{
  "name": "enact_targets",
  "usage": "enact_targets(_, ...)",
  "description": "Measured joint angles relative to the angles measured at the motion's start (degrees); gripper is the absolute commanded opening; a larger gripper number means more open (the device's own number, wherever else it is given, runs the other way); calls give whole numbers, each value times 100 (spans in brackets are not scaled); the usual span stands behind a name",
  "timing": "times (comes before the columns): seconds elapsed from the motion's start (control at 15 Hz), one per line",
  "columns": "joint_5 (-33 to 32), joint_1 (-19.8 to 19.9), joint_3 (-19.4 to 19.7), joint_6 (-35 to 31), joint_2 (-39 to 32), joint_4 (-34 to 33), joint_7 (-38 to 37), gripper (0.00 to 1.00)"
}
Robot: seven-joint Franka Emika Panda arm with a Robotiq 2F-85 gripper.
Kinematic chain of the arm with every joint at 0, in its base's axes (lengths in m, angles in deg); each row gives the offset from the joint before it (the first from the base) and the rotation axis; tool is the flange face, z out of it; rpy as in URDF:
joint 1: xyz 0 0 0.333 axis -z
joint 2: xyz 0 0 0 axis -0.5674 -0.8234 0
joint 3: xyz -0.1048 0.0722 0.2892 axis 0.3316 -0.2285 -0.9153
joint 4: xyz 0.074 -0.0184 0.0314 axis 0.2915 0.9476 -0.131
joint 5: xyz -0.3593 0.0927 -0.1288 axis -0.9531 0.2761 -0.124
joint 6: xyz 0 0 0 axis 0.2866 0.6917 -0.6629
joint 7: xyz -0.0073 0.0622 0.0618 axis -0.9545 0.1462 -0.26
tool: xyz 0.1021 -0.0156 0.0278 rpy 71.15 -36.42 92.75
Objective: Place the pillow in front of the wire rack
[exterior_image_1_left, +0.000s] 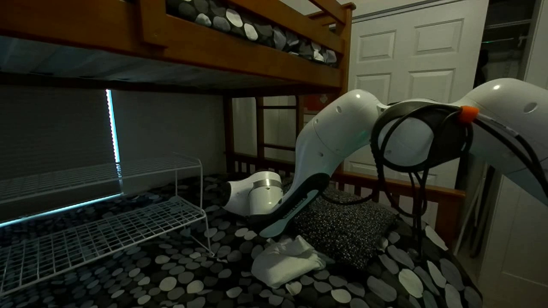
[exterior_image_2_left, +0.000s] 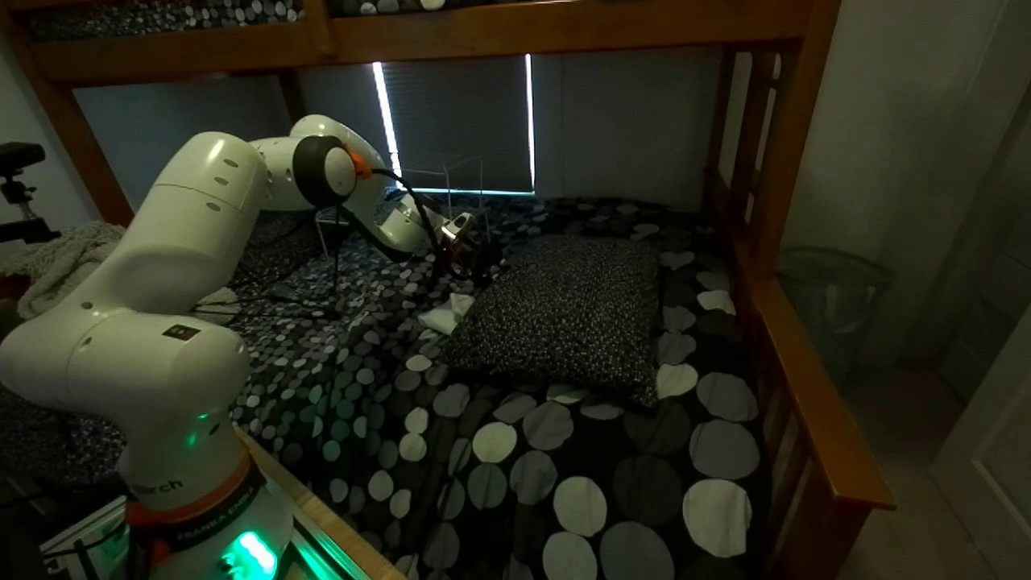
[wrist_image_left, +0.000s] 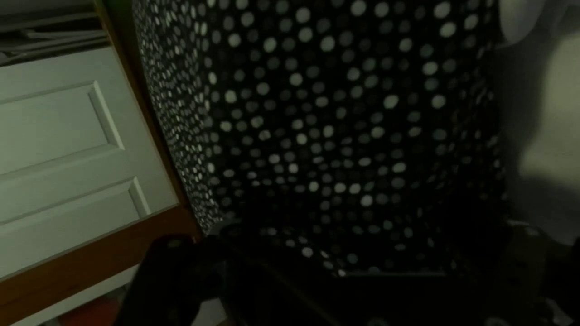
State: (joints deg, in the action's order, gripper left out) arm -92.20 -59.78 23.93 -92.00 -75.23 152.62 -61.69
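Note:
The dark pillow with small pale dots (exterior_image_1_left: 344,226) lies on the bed, and it also shows in an exterior view (exterior_image_2_left: 572,314) and fills the middle of the wrist view (wrist_image_left: 326,99). My gripper (exterior_image_2_left: 483,262) is at the pillow's edge on the window side. In the wrist view my dark fingers (wrist_image_left: 362,194) stand wide apart, with the pillow's edge between them; deep shadow hides most of the contact. The white wire rack (exterior_image_1_left: 111,239), with two shelves, stands on the bed by the window, apart from the pillow. My arm hides the gripper in an exterior view.
A crumpled white cloth (exterior_image_1_left: 287,261) lies on the bed beside the pillow, and it also shows in an exterior view (exterior_image_2_left: 445,314). The wooden upper bunk (exterior_image_1_left: 257,51) hangs over the arm. A wooden end rail (exterior_image_2_left: 805,387) borders the bed.

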Motion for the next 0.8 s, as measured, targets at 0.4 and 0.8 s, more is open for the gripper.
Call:
enact_targets(0.4,-57,129,-18,237,-230,-265,-5,49)
enact_targets(0.8,-57,141,-84,238,-371,-413,21,6)
